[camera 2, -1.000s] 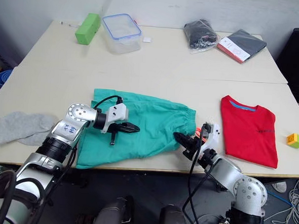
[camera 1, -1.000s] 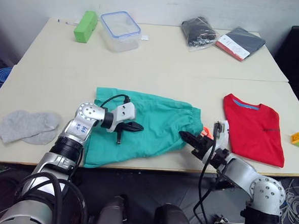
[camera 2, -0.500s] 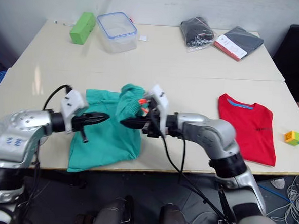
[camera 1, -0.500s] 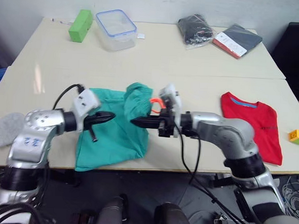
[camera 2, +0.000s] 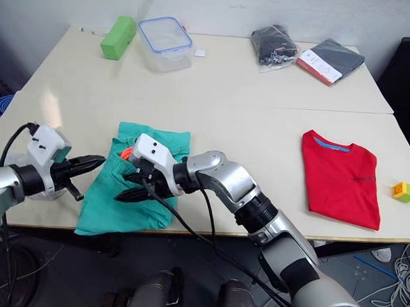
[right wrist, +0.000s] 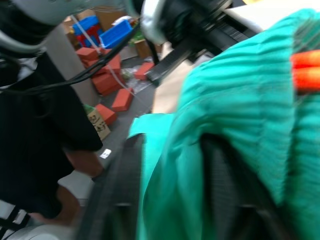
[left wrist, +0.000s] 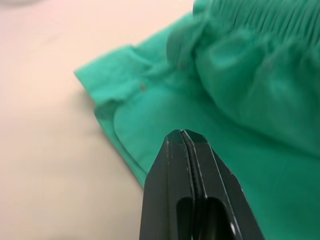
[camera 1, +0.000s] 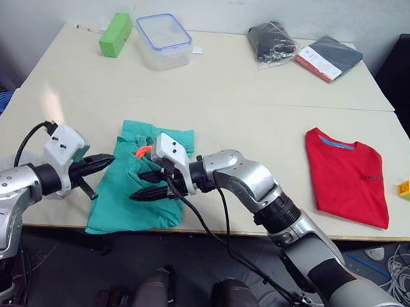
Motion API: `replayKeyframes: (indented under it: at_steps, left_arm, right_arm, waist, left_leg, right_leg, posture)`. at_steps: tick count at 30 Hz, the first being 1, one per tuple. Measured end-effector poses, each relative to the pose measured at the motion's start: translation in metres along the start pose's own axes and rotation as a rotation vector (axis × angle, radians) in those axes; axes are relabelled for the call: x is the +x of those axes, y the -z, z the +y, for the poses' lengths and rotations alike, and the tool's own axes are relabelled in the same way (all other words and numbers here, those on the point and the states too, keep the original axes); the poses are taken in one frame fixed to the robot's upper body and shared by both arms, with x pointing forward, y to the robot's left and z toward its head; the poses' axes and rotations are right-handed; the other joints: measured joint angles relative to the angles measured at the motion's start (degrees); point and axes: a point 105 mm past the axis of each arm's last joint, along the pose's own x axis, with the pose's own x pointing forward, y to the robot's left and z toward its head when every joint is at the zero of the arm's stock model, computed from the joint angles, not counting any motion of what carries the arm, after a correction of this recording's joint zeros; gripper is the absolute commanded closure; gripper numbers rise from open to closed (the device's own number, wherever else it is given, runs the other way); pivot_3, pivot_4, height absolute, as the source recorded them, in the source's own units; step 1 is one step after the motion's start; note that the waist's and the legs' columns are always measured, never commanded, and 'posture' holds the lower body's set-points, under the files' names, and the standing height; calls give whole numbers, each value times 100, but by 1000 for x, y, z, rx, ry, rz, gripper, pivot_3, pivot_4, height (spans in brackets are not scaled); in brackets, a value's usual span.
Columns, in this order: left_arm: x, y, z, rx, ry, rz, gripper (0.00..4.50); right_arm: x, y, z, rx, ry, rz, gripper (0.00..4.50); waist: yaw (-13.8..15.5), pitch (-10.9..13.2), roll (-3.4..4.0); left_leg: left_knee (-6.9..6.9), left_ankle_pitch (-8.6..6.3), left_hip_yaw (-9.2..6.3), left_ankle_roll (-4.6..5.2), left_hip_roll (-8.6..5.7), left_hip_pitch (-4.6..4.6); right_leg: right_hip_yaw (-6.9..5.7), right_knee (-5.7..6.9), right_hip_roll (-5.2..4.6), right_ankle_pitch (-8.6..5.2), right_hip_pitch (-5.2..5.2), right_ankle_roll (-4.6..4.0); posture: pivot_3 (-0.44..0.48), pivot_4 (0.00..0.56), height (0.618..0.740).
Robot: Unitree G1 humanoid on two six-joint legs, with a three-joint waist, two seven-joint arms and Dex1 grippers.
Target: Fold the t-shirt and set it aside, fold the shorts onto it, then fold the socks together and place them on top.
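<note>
- I see two big pale tables [camera 1: 216, 78] pushed together, with a white wall behind them.
- At the far side sit a green block [camera 1: 115, 34], a clear box [camera 1: 164, 41] with a blue rim and some dark bagged cloth [camera 1: 271, 43].
- The red t-shirt [camera 1: 347, 177] lies folded flat on the right, by itself, well apart from the rest. I think that step is done.
- The step in hand is folding the shorts [camera 1: 137, 189]. They lie near the front edge, doubled over, with the orange string [camera 1: 142, 150] peeking out on top.
- My right gripper [camera 1: 144, 192] reaches across and is letting go of a fold of the green cloth. The cloth hangs over its fingers in the right wrist view.
- My left gripper [camera 1: 105, 161] is beside the left edge of the shorts. Its fingers are pressed together with nothing between them.
- The grey socks [camera 1: 11, 162] are mostly hidden behind my left arm.
- Next, I think I should lay this fold down flat. The left gripper could press the edge so it does not spring back.
- The shorts are not yet on the t-shirt, so they need carrying to the right after that.
</note>
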Motion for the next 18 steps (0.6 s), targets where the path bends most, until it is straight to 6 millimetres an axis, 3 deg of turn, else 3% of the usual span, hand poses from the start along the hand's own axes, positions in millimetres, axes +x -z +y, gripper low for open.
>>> replayKeyframes:
  at_steps: [2,7,11,14,18]
  left_arm:
    - [4,-19,3,39,9,-46,4500]
    - [18,-72,-1,106,84,-191,4500]
    - [28,-107,-22,121,238,-282,4500]
    - [32,-119,-46,170,367,-302,4500]
    - [36,-114,-47,179,389,-272,4500]
  right_arm:
    - [-6,-5,5,-20,-20,-28,1078]
    - [-24,-20,10,-61,-31,-88,1078]
    - [-35,-25,14,-77,-42,-98,1078]
    - [-35,-19,15,-69,-51,-82,1078]
    - [-17,-1,4,-94,2,5,1078]
  waist:
    - [-2,0,0]
    - [-6,0,-2]
    - [-29,1,-3]
    - [-37,1,-3]
    - [-63,1,-3]
  left_leg:
    - [-2,0,0,-2,-1,0]
    - [-4,0,2,-5,0,1]
    - [-5,2,6,-8,4,2]
    - [-4,3,11,-11,5,2]
    - [-4,9,19,-18,13,11]
  right_leg:
    - [0,0,1,0,0,0]
    - [0,1,5,0,0,0]
    - [3,-1,11,0,-1,0]
    - [8,-2,14,0,-2,0]
    - [19,3,22,0,-5,0]
  posture:
    - [0,150,740]
    - [0,150,740]
    - [0,150,740]
    - [0,150,740]
    - [0,150,740]
